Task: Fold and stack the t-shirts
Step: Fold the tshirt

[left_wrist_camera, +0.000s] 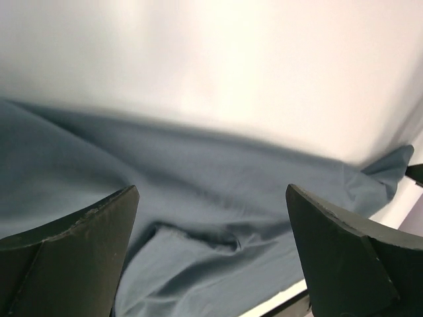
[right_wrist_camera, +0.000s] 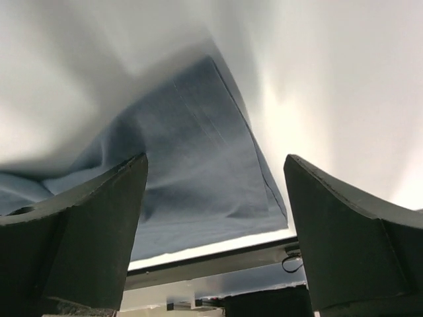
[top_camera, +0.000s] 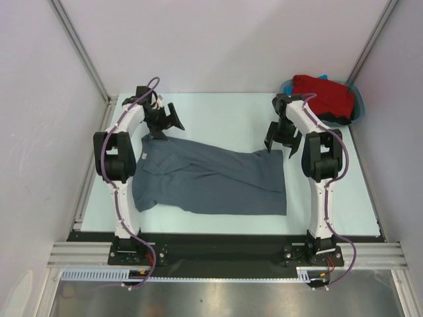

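A slate-grey t-shirt [top_camera: 211, 179] of soft, rumpled cloth lies spread across the middle of the pale, smooth bench [top_camera: 225, 112]. A small white label [top_camera: 143, 156] near its left end is too small to read. The red t-shirt [top_camera: 322, 94] sits bunched in a teal tub [top_camera: 360, 105] at the upper right. The left jaws, above the grey shirt's upper-left corner, and the right jaws, above its upper-right corner, both stand wide apart, gripping nothing.

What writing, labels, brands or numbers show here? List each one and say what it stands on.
No text can be read in any view.
The small white tag near the left end of the slate-grey cloth t-shirt is too small to read.
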Motion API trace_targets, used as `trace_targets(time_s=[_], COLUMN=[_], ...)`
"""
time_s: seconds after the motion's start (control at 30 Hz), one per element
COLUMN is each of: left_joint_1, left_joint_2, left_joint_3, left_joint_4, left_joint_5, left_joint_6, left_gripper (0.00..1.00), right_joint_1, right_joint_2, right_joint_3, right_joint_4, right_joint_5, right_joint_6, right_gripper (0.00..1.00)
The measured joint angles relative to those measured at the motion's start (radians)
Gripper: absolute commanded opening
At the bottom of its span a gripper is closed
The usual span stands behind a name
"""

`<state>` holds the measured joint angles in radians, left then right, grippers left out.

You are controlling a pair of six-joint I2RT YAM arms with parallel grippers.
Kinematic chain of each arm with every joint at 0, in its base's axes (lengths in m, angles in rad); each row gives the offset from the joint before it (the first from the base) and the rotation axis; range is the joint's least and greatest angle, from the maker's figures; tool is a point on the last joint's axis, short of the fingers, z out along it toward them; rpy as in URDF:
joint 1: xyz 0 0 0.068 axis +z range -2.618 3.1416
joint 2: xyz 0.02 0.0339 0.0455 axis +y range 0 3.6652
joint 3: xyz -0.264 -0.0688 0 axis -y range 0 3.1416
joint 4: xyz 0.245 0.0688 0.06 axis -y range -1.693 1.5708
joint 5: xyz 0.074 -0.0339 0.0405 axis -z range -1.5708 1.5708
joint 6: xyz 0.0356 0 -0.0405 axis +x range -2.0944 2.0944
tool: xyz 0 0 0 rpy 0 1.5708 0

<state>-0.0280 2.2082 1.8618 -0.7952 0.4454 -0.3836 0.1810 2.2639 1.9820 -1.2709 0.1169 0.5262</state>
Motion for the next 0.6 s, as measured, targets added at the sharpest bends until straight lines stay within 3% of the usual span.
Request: trace_targets(time_s=[0.3,0.6], left_joint_1=[0.016,0.025], left_joint_2=[0.134,0.163], left_joint_3=[0.141,0.132], left_joint_4=[-0.009,-0.003], left_joint_5=[-0.027,-0.003], left_joint_6=[0.0,0.001], left_gripper=[1.0,1.0], right_joint_1=[-0.014,-0.065], right_joint_2=[0.05,0.094], right_joint_3=[0.059,0.068], right_joint_4=[0.014,0.015], right_joint_5=[-0.039,-0.045], right_joint_6=[-0.013,-0.031], right_gripper=[0.87,0.86])
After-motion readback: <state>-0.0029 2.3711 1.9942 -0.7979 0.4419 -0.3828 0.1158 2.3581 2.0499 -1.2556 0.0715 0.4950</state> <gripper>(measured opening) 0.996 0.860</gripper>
